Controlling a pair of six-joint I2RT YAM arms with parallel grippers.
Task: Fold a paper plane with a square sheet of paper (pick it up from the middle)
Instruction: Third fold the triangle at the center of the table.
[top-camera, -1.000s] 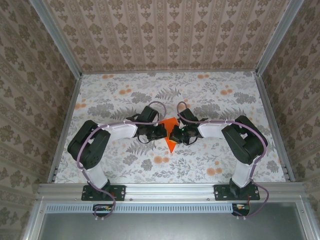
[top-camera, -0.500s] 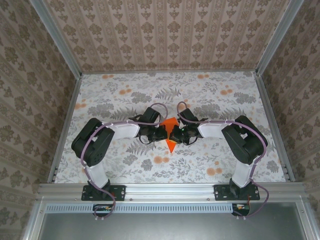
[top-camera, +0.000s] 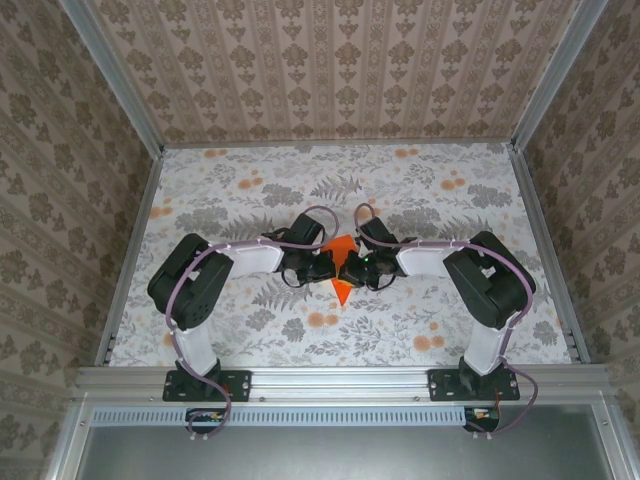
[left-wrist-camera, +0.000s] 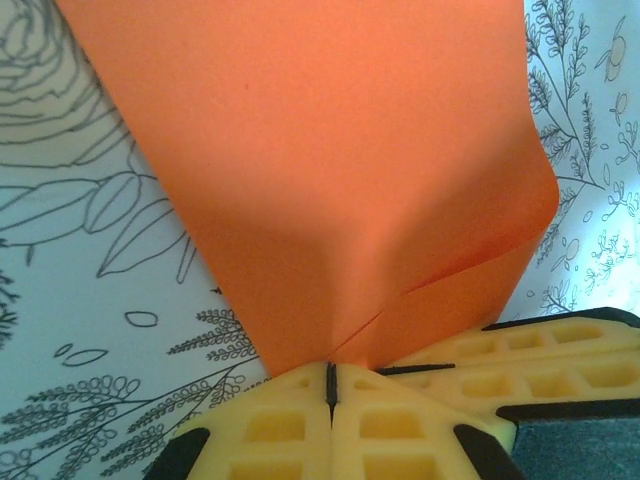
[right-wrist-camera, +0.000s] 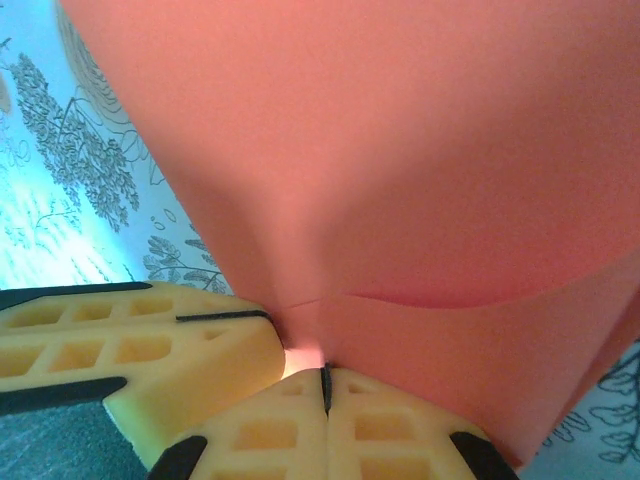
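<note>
Looking at the left side first: the left gripper (left-wrist-camera: 330, 385) has its 2 yellow fingers pressed tight together, pinching the square sheet of paper (left-wrist-camera: 320, 180) right where a slanted crease runs down into the seam between them. The sheet sits in the middle of the floral table (top-camera: 220, 200), between the 2 wrists. From above it's a small pointy shape with the tip aimed at the near edge. Over on the right, the right gripper (right-wrist-camera: 325, 385) is doing the same thing, fingers squeezed shut on the paper from the opposite side. The 2 pinches sit just beside each other.

My guess is they're setting or pulling over a fold with both pinches close together. To do that well, I'd say:
- move both arms in sync, since thin paper tears or twists if 1 side leads
- pull gently, because the sheet is already bulging between the grips
- line the edges up before flattening, as a crooked crease will throw off every later fold
- let go 1 side at a time so the fold doesn't spring back

Count as I see it: 1 orange sheet, 2 arms, 2 grippers, 4 yellow fingers, 1 table.
</note>
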